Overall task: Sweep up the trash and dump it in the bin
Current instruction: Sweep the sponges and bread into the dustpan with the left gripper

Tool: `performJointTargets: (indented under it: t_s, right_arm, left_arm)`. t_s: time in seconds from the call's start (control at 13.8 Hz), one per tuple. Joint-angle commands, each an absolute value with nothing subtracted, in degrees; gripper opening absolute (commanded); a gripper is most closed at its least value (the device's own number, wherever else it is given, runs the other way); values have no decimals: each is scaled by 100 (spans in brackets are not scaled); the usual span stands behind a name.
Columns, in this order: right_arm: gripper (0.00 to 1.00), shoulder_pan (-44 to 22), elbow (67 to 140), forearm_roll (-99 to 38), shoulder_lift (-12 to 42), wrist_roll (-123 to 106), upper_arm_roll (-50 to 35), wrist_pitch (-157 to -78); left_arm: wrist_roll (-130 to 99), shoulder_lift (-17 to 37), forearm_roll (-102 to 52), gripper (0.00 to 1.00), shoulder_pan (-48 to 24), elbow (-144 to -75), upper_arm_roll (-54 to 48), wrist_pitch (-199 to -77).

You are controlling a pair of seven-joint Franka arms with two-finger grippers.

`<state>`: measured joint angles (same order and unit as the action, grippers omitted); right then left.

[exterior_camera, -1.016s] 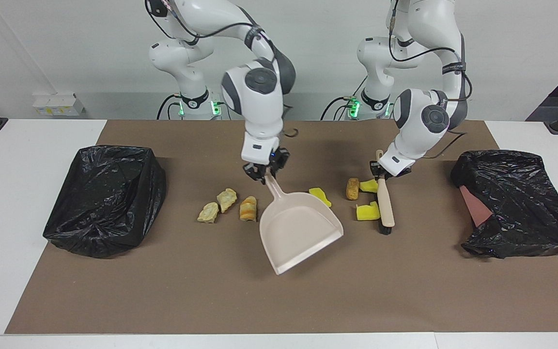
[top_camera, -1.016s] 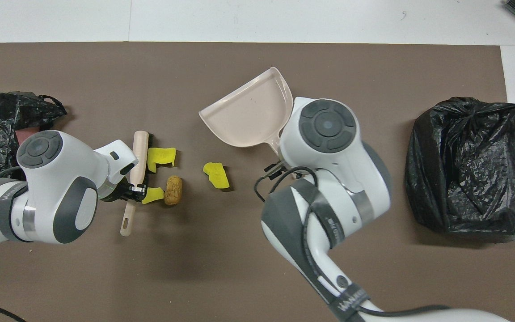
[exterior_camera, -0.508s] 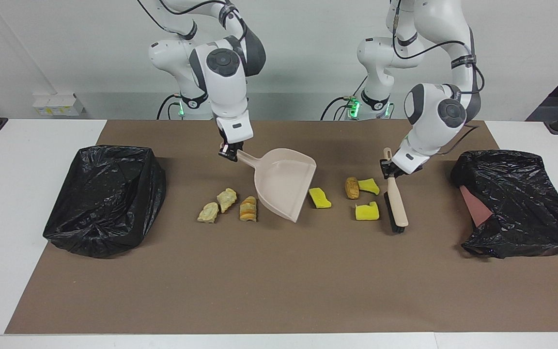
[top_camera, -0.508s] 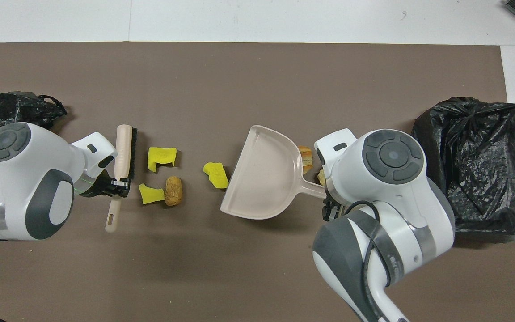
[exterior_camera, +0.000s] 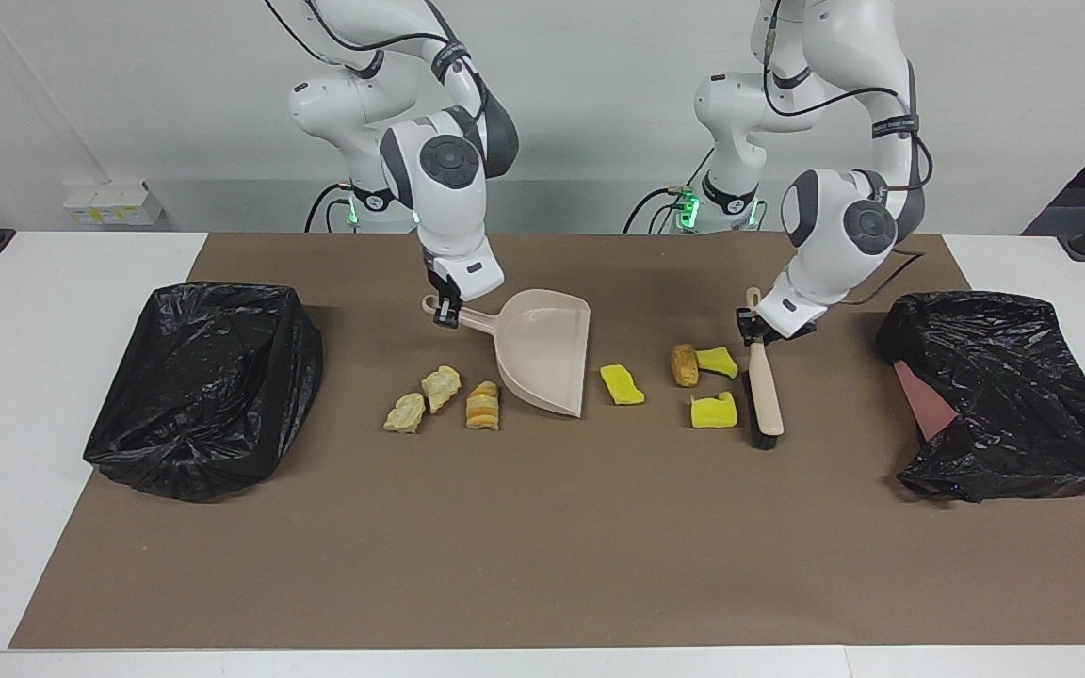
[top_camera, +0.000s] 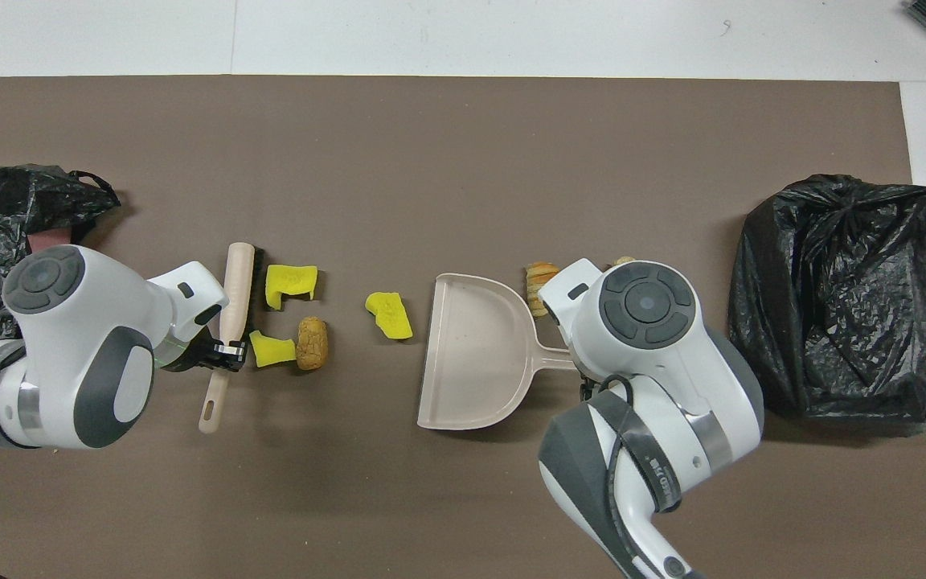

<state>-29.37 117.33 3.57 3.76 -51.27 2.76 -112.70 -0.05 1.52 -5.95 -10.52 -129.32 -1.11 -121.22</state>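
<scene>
Both grippers engaged: dustpan and brush positioned at the trash.
The right gripper (exterior_camera: 448,313) was clamped on the dustpan (exterior_camera: 547,353) handle; the left gripper (exterior_camera: 752,329) was clamped on the brush (exterior_camera: 765,395) handle. Beside the dustpan, toward the left arm's end, lay three yellow chunks (exterior_camera: 622,384) and a brown lump (exterior_camera: 684,364); toward the right arm's end, three bread pieces (exterior_camera: 441,387).
</scene>
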Motion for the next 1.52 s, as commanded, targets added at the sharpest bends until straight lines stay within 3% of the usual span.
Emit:
performJointTargets:
  t_s: [0.0, 0.73, 1.02, 1.45]
  right_arm:
    - [0, -3136, 11760, 457, 518, -4616, 246, -11547]
    - [0, -3261, 11751, 352, 642, -3867, 237, -11839]
    - [0, -3313, 11751, 343, 642, -3858, 246, -11804]
    - [0, -3313, 11751, 343, 633, -3814, 246, -11786]
  left_arm:
    - [-516, -88, -606, 0, -1536, -13262, -70, -12270]
    - [-1090, -123, -2265, 0, -2969, -13166, -105, -12427]
    - [-1395, -18, -2786, 0, -3559, -12781, -123, -12533]
    - [-2151, -377, -2795, 0, -3279, -12332, -158, -12147]
